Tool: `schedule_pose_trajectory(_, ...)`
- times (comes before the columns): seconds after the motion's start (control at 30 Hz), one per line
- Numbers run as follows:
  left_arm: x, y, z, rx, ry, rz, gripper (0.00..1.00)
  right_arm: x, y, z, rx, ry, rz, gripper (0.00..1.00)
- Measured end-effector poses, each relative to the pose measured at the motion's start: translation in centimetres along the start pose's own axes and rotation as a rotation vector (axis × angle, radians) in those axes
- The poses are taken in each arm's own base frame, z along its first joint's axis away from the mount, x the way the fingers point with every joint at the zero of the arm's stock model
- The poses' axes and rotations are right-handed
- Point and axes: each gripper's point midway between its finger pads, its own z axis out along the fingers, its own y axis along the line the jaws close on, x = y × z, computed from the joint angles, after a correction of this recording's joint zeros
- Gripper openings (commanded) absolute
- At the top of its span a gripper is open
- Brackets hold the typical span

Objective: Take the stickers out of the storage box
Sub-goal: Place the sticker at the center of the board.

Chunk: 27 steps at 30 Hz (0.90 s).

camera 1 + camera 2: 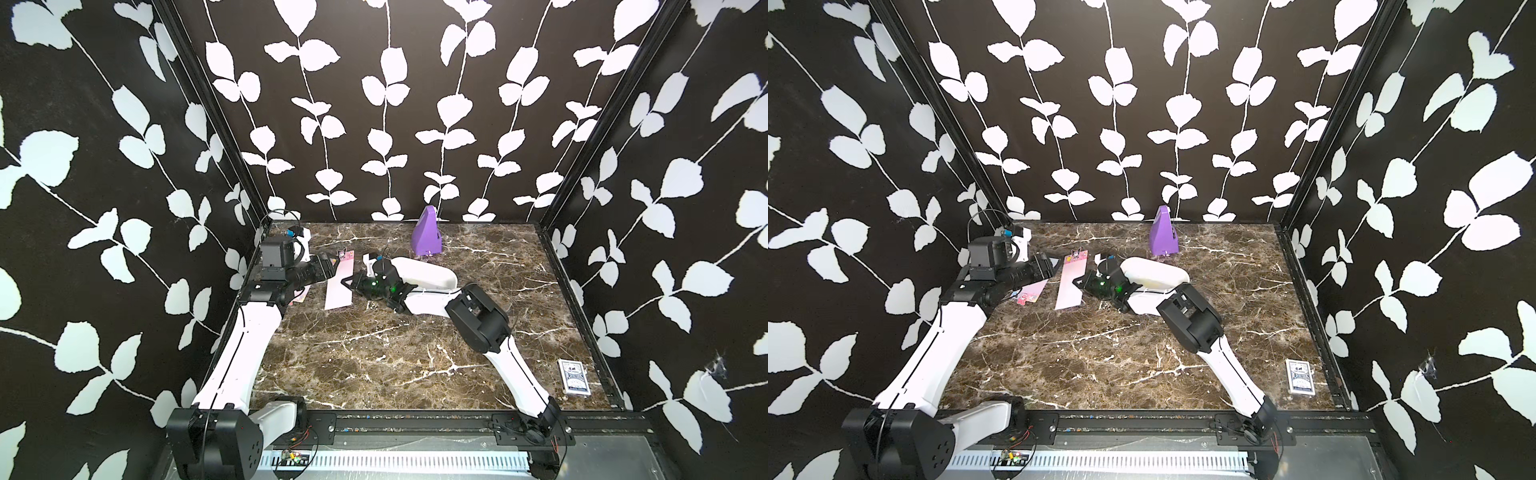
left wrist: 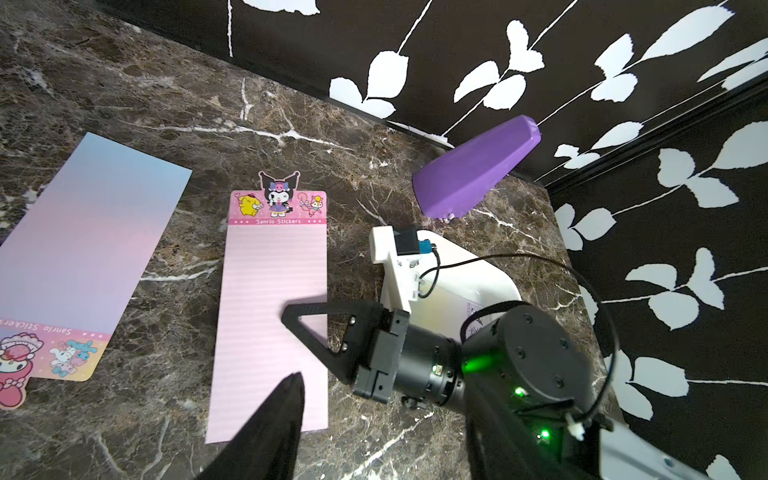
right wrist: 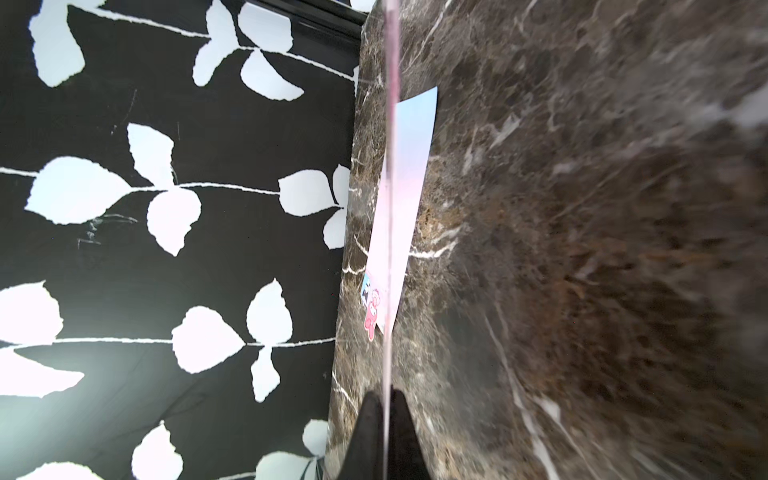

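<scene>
**Sheet out, box waiting:** the right gripper [image 3: 384, 401] pinches a pink sticker sheet [image 2: 274, 291] by one long edge. Its jaws are pressed together on the paper, and it holds the sheet flat and low at the table [image 1: 374, 361] — whether the sheet touches the surface cannot be told.

The sheet's long axis runs toward the back wall, cartoon end farthest, and it lies between the two arms. The right gripper reaches in from the box's side. The left gripper [image 1: 1052, 266], jaws spread and holding nothing, hovers near the opposite long edge.

A second, gradient sheet [image 2: 83, 232] lies flat on the table on the left arm's side, roughly parallel but with its cartoon end turned the other way.

The white storage box [image 2: 478, 286] sits just behind the right wrist, with more pale stickers showing inside. The right arm therefore looks the nearer one for the next fetch — a short swing back, once this sheet is let go.
</scene>
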Motion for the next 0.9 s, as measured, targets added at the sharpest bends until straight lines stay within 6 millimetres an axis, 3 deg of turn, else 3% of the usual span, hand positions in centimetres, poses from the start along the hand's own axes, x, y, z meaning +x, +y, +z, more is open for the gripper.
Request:
schedule_pose_trajectory(0.13,0.0,0.0,0.0,-0.001,0.001,0.001,0.64,1.2,-0.8,1.2,0.018,-0.058,0.037,0.01)
schedule_pose_trajectory(0.43,-0.1,-0.2,-0.3,0.004,-0.008,0.013,0.64,3.1,-0.1,3.4,0.001,-0.122,0.076,0.01)
schedule_pose_trajectory(0.7,0.0,-0.2,-0.6,0.002,-0.008,0.023,0.64,2.8,-1.3,3.8,0.026,-0.141,0.101,0.02)
schedule_pose_trajectory(0.83,0.0,-0.3,-0.6,0.003,-0.007,0.023,0.64,2.3,-1.8,3.7,0.038,-0.150,0.104,0.10)
schedule_pose_trajectory(0.9,0.0,-0.3,-0.6,0.003,-0.007,0.023,0.64,2.0,-1.9,3.6,0.043,-0.153,0.102,0.21)
